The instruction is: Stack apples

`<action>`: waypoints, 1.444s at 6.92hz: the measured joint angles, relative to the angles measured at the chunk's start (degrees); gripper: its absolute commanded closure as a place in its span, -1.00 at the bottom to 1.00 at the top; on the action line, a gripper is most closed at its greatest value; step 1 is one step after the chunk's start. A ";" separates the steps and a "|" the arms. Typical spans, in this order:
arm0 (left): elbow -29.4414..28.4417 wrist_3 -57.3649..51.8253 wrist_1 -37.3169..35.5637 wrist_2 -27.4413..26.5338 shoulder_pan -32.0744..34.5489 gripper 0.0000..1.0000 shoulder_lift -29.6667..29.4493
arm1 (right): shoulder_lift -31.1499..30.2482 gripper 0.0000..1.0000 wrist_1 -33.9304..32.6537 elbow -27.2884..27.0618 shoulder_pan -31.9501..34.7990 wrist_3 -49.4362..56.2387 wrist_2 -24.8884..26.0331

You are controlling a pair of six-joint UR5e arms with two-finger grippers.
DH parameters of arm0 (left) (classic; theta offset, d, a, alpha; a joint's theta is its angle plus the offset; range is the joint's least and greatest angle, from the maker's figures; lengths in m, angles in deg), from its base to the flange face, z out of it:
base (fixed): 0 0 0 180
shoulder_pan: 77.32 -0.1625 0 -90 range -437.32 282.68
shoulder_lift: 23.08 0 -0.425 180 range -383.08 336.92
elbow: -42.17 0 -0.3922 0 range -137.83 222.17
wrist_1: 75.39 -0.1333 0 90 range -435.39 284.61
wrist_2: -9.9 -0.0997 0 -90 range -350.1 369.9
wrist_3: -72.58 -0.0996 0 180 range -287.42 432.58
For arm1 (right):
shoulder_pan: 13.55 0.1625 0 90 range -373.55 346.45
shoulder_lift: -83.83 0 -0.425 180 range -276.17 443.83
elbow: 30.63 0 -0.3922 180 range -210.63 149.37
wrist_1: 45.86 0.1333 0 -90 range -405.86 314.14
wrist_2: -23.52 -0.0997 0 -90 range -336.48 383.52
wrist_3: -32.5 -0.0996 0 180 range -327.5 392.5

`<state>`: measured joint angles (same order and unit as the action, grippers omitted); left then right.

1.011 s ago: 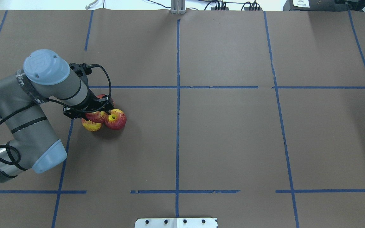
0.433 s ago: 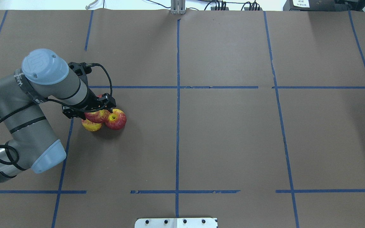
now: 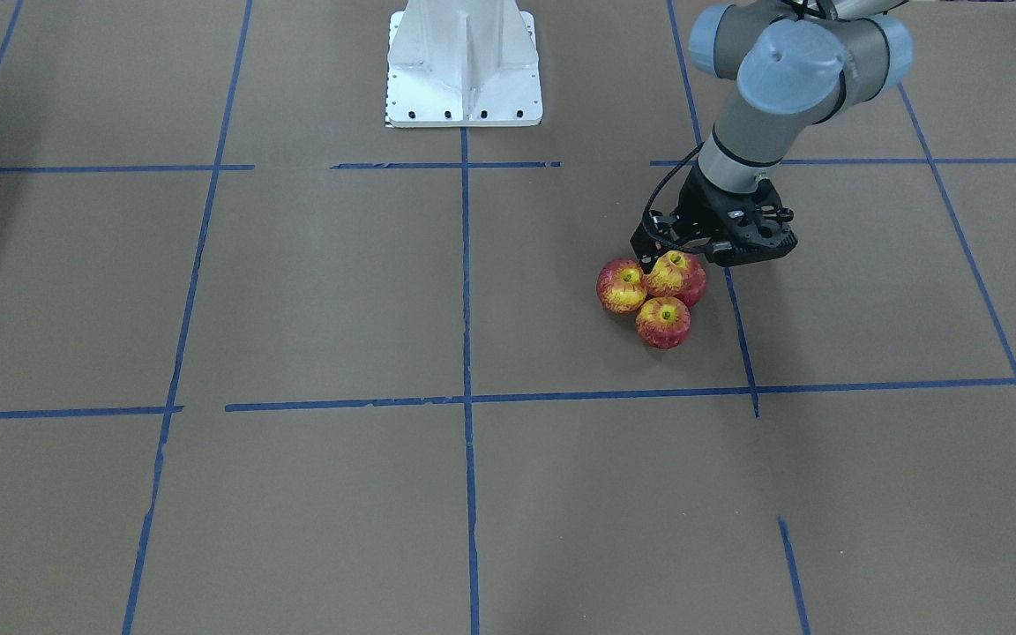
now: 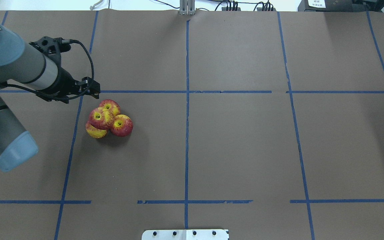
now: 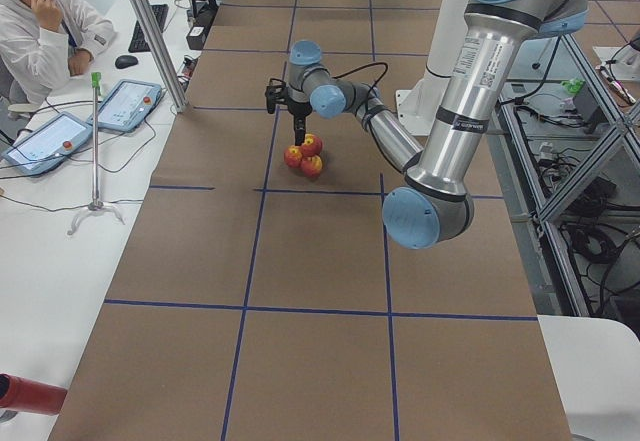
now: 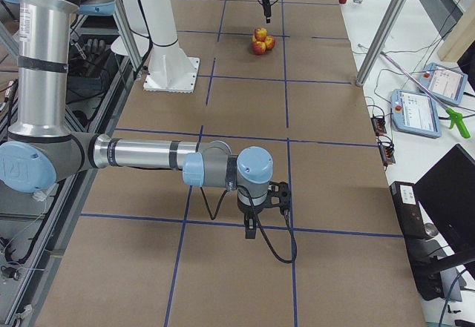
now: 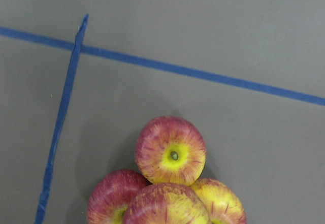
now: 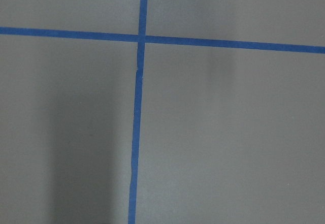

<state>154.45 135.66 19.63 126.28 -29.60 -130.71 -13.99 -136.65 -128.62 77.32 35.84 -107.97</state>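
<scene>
Four apples [image 4: 101, 118] — three touching on the table [image 4: 232, 140], one atop. Overhead, we see the left gripper [image 4: 91, 90] spread, empty, at their 11 o'clock; the right gripper [image 6: 251, 230] — state we cannot tell.

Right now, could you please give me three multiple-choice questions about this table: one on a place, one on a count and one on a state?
1. Where does the top apple sit?
A) on three other apples
B) alone, far from the others
C) between a gripper's fingers

2. How many apples are there?
A) two
B) four
C) six

3. What is the left gripper doing?
A) clamping an apple
B) pressing down on the pile
C) holding nothing, apart from the pile

Answers:
1 A, the overhead view shows it riding on the three below.
2 B, three lie on the brown paper and one sits on top.
3 C, in the overhead view bare paper shows between it and the nearest apple.
</scene>
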 measured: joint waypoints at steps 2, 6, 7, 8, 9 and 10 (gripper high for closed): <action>1.15 -13.23 0.48 3.13 6.65 -1.00 6.23 | 0.00 -1.00 0.00 0.00 0.00 0.00 0.00; -2.84 -49.62 0.38 14.24 27.63 -1.00 17.46 | 0.00 -1.00 0.00 0.00 0.00 0.00 0.00; -4.22 -55.32 0.10 15.49 30.98 -1.00 19.28 | 0.00 -1.00 0.00 0.00 0.00 0.00 0.00; -4.86 -57.74 0.02 16.42 33.23 -1.00 21.39 | 0.00 -1.00 0.00 0.00 0.00 0.00 0.00; -5.11 -58.78 0.17 17.06 35.14 -1.00 23.95 | 0.00 -1.00 0.00 0.00 0.00 0.00 0.00; -5.63 -59.22 0.57 18.08 36.27 -1.00 26.44 | 0.00 -1.00 0.00 0.00 0.00 0.00 0.00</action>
<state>148.82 76.44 20.20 144.37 6.67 -104.27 -13.99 -136.65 -128.63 77.32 35.84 -107.97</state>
